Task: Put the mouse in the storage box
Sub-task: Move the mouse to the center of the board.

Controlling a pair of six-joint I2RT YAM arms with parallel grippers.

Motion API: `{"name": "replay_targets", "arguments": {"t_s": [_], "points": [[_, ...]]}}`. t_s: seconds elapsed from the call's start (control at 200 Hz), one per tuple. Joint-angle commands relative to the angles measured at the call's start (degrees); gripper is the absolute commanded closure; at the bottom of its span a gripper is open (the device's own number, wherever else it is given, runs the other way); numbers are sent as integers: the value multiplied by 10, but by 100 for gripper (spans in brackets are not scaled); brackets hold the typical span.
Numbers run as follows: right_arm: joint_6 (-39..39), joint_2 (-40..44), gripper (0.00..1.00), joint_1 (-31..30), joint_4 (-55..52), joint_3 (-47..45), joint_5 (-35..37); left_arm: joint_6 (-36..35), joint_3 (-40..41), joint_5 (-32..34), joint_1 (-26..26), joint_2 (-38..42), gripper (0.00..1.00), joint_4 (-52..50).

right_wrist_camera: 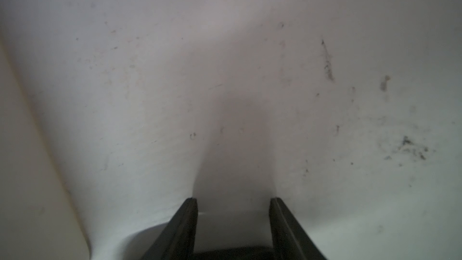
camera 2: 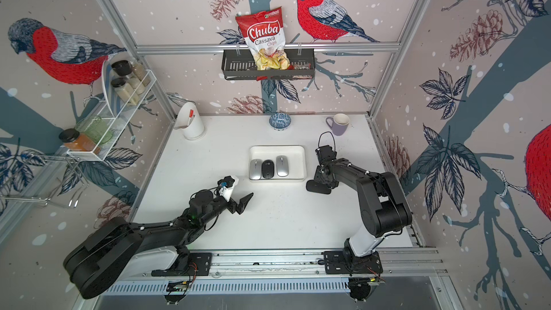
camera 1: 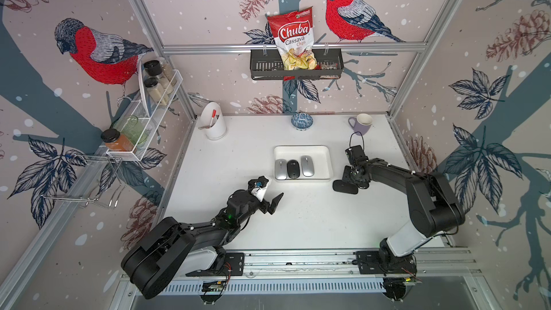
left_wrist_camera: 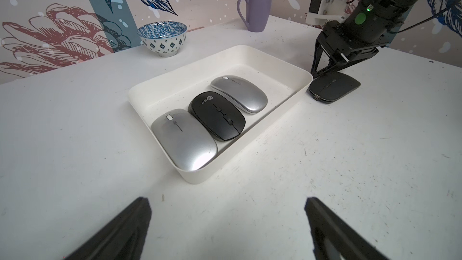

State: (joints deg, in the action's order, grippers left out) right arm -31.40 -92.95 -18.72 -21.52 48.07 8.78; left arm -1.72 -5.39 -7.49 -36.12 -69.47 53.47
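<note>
The left gripper (camera 1: 269, 193) is hovering over the table (camera 1: 298, 222) with jaws spread wide and nothing between them. Right of it, the storage box (camera 1: 323, 152) is holding a silver mouse (camera 1: 280, 169), a black mouse (camera 1: 293, 169) and a second silver mouse (camera 1: 307, 166); only the left wrist view is showing the black one's lettering, seemingly "coo" (left_wrist_camera: 205, 101). Just outside the box, the mouse (left_wrist_camera: 333, 88) is lying on the table with the right gripper (left_wrist_camera: 325, 70) standing half open at its edge; whether its fingers are gripping it cannot be told. In a top view the chip bag (camera 2: 264, 37) is reading "Chuba Cassava Chips"
</note>
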Motion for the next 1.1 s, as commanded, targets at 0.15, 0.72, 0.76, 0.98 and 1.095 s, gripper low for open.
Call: {"name": "replay_targets", "arguments": {"t_s": [0.15, 0.72, 0.76, 0.98, 1.095], "points": [[-18, 23, 48, -42, -49, -53, -94, 1, -3, 0, 0, 1, 1, 2], [105, 197, 1, -238, -68, -18, -68, 4, -12, 4, 0, -6, 1, -11], [117, 199, 0, -257, -78, -10, -63, 4, -12, 4, 0, -7, 1, -11], [-6, 130, 37, -319, -180, 51, -21, 5, -14, 4, 0, -8, 1, -14], [-88, 136, 62, -391, -184, 41, 11, 5, -16, 7, 0, -7, 1, -20]]}}
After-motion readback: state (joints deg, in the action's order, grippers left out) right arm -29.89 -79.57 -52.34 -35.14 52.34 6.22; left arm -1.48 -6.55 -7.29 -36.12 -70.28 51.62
